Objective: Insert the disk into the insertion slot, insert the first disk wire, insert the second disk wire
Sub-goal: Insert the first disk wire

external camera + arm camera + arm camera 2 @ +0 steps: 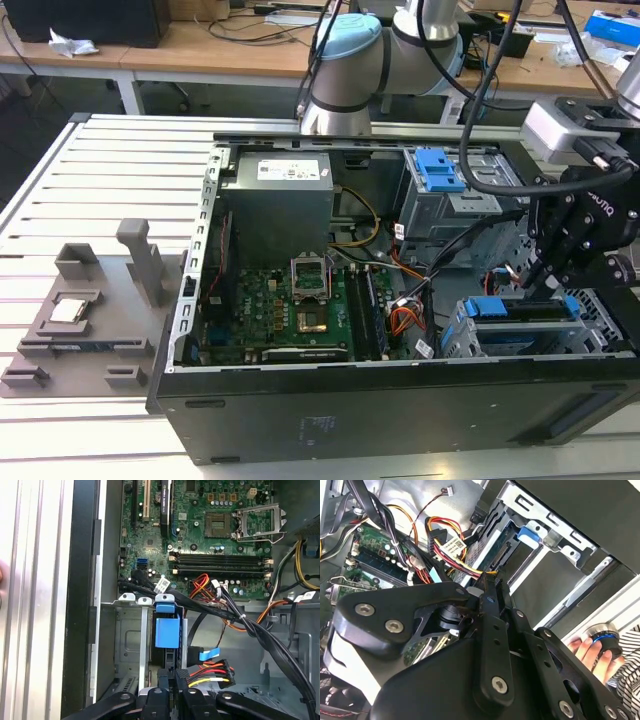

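The disk (522, 322) sits in the insertion slot (462, 340), the low silver cage at the exterior view's right of the open case. Its blue carrier tab (166, 631) faces out, and its rear edge (499, 551) shows inside the cage (555, 530). My black gripper (532, 284) hangs just above the disk's end with its fingers closed on a black connector. The connector's red, yellow and black wires (214, 672) show right beside the fingertips (490, 582). A flat blue cable (209, 654) lies close by.
A taller grey cage with a blue latch (440, 170) stands behind the slot. The motherboard (285, 305) and power supply (277, 190) take up the exterior view's left of the case. A grey fixture (90, 310) lies on the table. A person's hand (590, 650) rests on a knob.
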### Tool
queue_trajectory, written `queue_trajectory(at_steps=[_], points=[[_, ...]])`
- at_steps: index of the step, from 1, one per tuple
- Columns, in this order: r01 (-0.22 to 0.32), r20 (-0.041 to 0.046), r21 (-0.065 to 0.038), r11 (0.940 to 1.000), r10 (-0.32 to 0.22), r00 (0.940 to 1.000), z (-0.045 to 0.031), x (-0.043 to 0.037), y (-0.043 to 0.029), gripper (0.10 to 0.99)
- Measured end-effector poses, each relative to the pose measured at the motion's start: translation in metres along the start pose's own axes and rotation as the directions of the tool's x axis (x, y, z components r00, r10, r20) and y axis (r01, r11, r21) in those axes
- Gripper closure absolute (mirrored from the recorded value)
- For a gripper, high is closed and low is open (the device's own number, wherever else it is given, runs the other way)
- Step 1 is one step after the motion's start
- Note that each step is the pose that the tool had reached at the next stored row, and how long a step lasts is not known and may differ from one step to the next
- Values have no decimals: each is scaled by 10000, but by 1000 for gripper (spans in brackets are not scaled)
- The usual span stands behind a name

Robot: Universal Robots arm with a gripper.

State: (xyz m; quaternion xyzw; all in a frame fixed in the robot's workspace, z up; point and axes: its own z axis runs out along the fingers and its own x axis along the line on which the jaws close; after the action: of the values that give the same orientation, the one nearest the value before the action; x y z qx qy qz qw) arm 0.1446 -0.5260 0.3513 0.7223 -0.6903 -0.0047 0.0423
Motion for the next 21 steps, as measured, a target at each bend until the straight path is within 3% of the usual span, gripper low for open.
queue_trajectory(at_steps=[7,21], points=[[0,0,-7,10000,0,10000,41,-8,-72,918],[-13,1,-8,10000,13,10000,128,-28,-146,918]])
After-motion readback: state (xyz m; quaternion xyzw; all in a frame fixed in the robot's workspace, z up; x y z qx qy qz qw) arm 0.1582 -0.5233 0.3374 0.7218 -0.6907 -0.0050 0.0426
